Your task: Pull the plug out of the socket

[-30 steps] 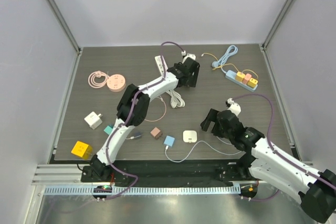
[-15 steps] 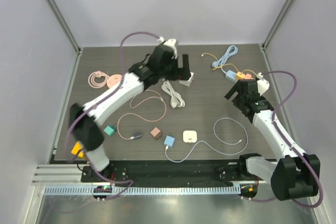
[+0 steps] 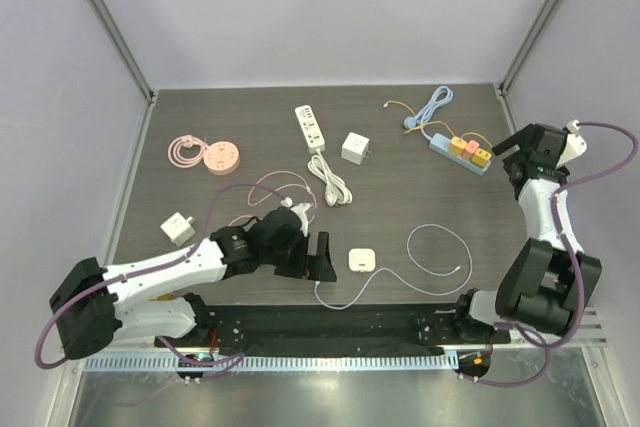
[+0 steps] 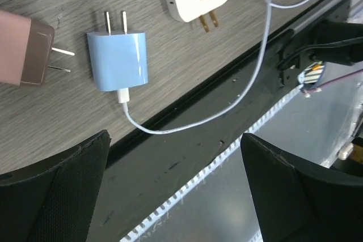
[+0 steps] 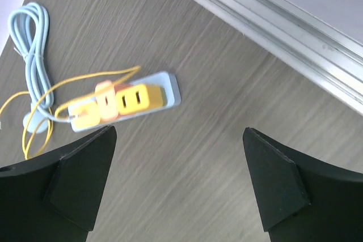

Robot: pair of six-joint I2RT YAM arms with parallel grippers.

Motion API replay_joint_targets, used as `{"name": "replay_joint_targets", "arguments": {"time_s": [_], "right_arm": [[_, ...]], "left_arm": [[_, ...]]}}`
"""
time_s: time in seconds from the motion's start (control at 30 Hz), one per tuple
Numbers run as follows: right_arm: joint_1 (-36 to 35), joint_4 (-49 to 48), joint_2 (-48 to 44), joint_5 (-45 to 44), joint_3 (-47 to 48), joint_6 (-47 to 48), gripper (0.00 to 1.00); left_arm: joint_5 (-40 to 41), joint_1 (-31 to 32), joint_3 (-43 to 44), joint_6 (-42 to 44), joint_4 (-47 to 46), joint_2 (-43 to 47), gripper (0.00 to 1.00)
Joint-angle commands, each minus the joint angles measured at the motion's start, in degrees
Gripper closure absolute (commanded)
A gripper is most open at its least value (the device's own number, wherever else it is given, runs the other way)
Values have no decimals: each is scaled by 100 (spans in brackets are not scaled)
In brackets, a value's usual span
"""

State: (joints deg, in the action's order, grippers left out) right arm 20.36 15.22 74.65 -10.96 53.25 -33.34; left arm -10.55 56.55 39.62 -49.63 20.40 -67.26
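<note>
A light blue power strip [image 3: 440, 143] lies at the far right with a yellow, an orange and a yellow plug [image 3: 481, 157] seated in it. The right wrist view shows the strip [image 5: 170, 86] and its end yellow plug [image 5: 136, 99] ahead and to the left. My right gripper [image 3: 513, 159] is open and empty, just right of the strip, and hangs over bare table [image 5: 178, 157]. My left gripper [image 3: 318, 255] is open and empty over the near table edge [image 4: 176, 162], just past a blue charger [image 4: 118, 59] with a white cable.
A white charger [image 3: 361, 260] and a brown charger [image 4: 22, 49] lie by the left gripper. A white power strip [image 3: 311, 127], white cube adapter [image 3: 354, 148], pink round socket [image 3: 221, 158], white adapter [image 3: 178, 228] and looped white cable [image 3: 440, 252] lie about. A metal rail [image 5: 266, 21] runs behind the right gripper.
My left arm has drawn back from the far middle to the near edge. My right gripper has swung further right and back, to the end of the blue strip.
</note>
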Motion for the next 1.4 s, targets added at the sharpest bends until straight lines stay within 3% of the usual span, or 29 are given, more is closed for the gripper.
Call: {"name": "replay_joint_targets", "arguments": {"time_s": [0.0, 0.17, 0.27, 0.4, 0.47, 0.63, 0.83, 1.17, 1.37], "right_arm": [[423, -599, 548, 796, 587, -23, 0], [671, -757, 1830, 1473, 1257, -76, 2], [671, -837, 2456, 2149, 1748, -14, 10], [671, -1074, 3334, 2432, 2109, 12, 21], [671, -1100, 3546, 2537, 2232, 56, 28], [619, -1284, 3784, 2669, 1996, -32, 30], [285, -1433, 3425, 2713, 1092, -242, 33], [-647, -1724, 1879, 2976, -1069, -814, 33], [-709, -1690, 1114, 3600, -1520, -842, 32]], "left_arm": [[-263, -48, -6, -232, -345, 626, 3], [-255, -48, 317, 145, 111, 733, 3], [-290, -74, 634, 330, 314, 645, 2], [-281, -92, 837, 462, 473, 609, 2], [-229, -101, 881, 480, 596, 609, 2], [-158, -171, 925, 498, 684, 636, 2], [-158, -197, 881, 340, 413, 416, 2], [-316, -206, 837, 94, -133, -207, 2], [-518, -206, 942, -47, -572, -672, 4]]}}
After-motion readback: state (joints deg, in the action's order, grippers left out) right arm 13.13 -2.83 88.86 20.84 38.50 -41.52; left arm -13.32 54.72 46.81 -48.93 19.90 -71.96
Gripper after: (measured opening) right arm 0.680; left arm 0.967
